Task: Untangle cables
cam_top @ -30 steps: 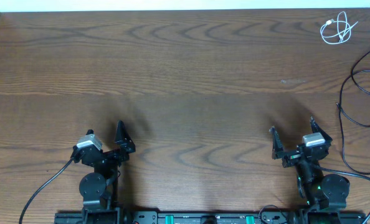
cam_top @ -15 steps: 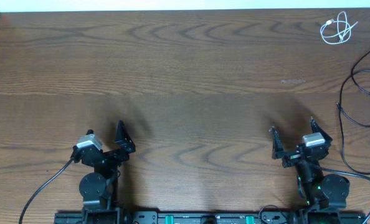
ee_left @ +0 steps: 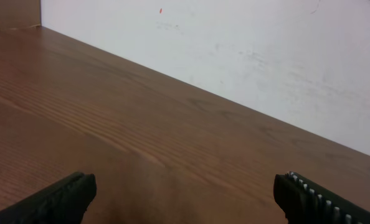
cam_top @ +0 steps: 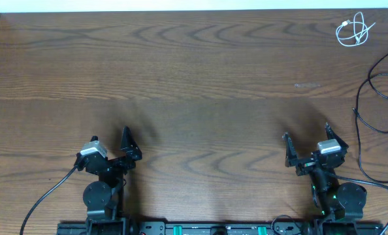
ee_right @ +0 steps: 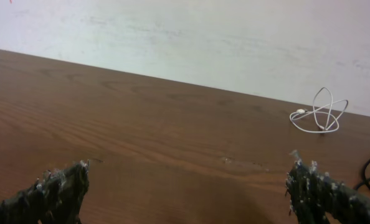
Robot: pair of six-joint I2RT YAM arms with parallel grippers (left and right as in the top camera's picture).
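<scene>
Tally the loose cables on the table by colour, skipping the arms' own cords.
White cable: 1
Black cables: 1 overlapping bunch; its strands run off the right edge, so the number of separate cords cannot be told
Total: 2 groups, so at least 2 cables

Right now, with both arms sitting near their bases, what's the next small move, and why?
Probably swing the right gripper, fingers open and empty, out toward the black cables at the table's right edge. They are the cords nearest that arm and appear to cross one another there. The white cable lies apart from them in the far right corner.
</scene>
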